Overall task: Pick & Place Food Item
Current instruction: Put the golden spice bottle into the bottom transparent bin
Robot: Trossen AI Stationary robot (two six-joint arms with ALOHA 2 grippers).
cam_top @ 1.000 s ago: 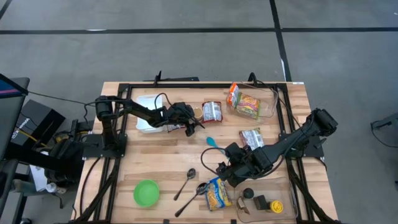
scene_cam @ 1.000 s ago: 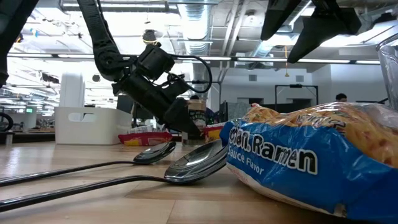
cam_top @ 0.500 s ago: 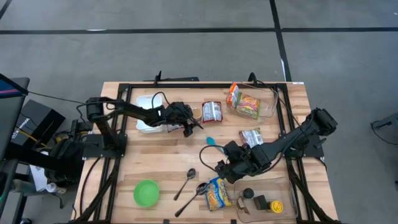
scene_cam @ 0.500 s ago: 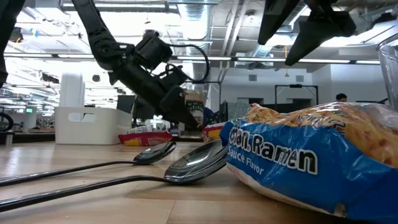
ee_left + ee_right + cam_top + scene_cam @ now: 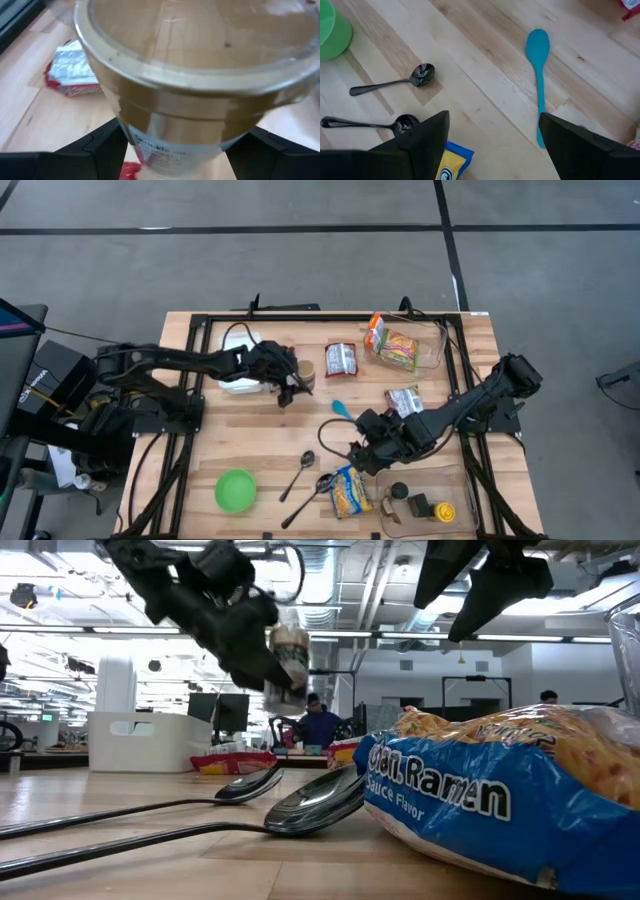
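On the left side of the table (image 5: 250, 430) our left gripper (image 5: 290, 385) holds a small jar (image 5: 306, 375) between its jaws, which stand wide around it. In the low view the jar hangs clear above the wood, tilted, with its lid toward the middle of the table. In the left wrist view the jar fills the space between the two fingers, lid end toward the camera, and its long axis runs slantwise across the gripper. Just beside it, toward the far left corner, is the white bin (image 5: 238, 383); we judge it the nearest place to set the jar, though the task does not say. To the right, our right gripper (image 5: 362, 450) hovers with wide, empty jaws near the front edge, above the spoons (image 5: 300, 470) and the ramen pack (image 5: 350, 492).
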